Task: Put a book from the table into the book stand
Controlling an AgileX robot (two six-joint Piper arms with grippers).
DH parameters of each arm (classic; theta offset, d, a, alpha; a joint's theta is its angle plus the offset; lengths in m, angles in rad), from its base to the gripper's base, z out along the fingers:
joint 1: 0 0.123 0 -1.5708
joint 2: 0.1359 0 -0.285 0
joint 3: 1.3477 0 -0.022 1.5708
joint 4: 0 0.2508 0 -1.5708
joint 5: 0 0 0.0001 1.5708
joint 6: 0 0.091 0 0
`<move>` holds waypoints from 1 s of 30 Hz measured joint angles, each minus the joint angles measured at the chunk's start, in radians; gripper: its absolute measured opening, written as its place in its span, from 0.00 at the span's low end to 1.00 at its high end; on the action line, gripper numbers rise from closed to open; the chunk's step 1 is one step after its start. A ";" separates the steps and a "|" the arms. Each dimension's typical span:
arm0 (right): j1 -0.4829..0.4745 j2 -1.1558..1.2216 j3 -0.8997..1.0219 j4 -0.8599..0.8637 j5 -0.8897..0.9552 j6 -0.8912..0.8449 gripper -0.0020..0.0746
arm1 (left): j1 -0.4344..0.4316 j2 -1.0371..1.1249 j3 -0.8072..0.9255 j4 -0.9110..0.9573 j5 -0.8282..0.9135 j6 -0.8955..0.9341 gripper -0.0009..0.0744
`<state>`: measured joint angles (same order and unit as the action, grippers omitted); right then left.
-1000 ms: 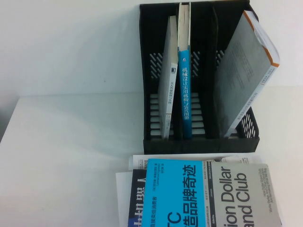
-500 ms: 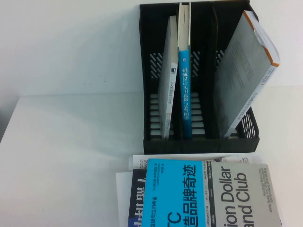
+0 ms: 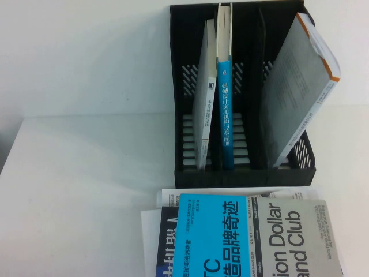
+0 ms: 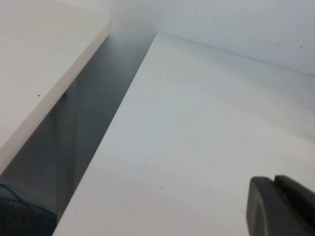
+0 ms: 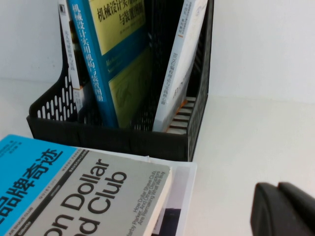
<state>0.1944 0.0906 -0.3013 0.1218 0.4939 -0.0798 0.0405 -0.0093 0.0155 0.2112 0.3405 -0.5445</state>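
The pale-grey book with orange edges [image 3: 294, 92] stands leaning in the right compartment of the black book stand [image 3: 190, 46] at the back of the white table [image 3: 86, 190]. In the right wrist view the book [image 5: 179, 64] leans against the stand's outer wall [image 5: 199, 98]. Neither gripper shows in the high view. My right gripper [image 5: 278, 189] is shut and empty, low over bare table to the right of the stand's front. My left gripper [image 4: 274, 183] is shut and empty over bare table [image 4: 187, 137] near its left edge.
A blue-spined book [image 3: 225, 115] fills the middle compartment and a thin white book [image 3: 204, 98] the left one. The cyan-and-grey "Dollar Club" book [image 3: 271, 236] lies on a stack in front of the stand. A dark gap [image 4: 93, 123] runs along the table's left edge.
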 joint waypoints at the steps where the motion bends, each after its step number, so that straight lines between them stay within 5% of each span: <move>1: 0.000 -0.002 0.000 0.000 0.000 0.000 0.02 | 0.000 0.000 0.000 0.000 0.000 0.000 0.01; 11: 0.000 -0.103 0.119 -0.115 -0.020 0.013 0.02 | 0.000 0.000 0.000 0.000 0.000 -0.002 0.01; 20: -0.098 -0.103 0.323 -0.371 -0.238 0.318 0.02 | 0.000 -0.002 0.000 0.000 0.001 -0.002 0.01; 30: -0.188 -0.103 0.323 -0.375 -0.139 0.371 0.02 | 0.000 -0.002 0.000 0.000 0.001 -0.006 0.01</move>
<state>0.0069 -0.0125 0.0216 -0.2533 0.3548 0.2917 0.0405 -0.0111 0.0155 0.2112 0.3412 -0.5504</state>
